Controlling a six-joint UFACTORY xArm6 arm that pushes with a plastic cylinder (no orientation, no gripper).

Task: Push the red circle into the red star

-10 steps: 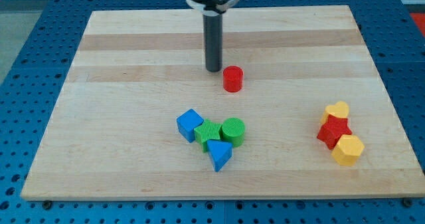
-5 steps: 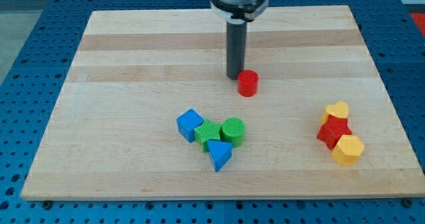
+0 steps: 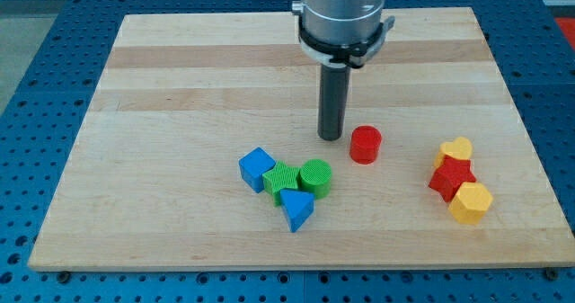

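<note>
My tip (image 3: 331, 138) & red circle (image 3: 365, 146) moved right/down toward red star (image 3: 450, 178).

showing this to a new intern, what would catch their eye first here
Probably the dark rod coming down mid-board, my tip just to the view's left of the red circle. Next, the stacked-looking row at the view's right: yellow heart, red star, yellow hexagon. A blue and green cluster sits below the centre.

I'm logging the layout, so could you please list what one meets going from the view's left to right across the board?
Blue cube → green cylinder → my tip → red circle → red star. The other green, blue and yellow blocks overlap these in left-right order, so I leave them out.
</note>
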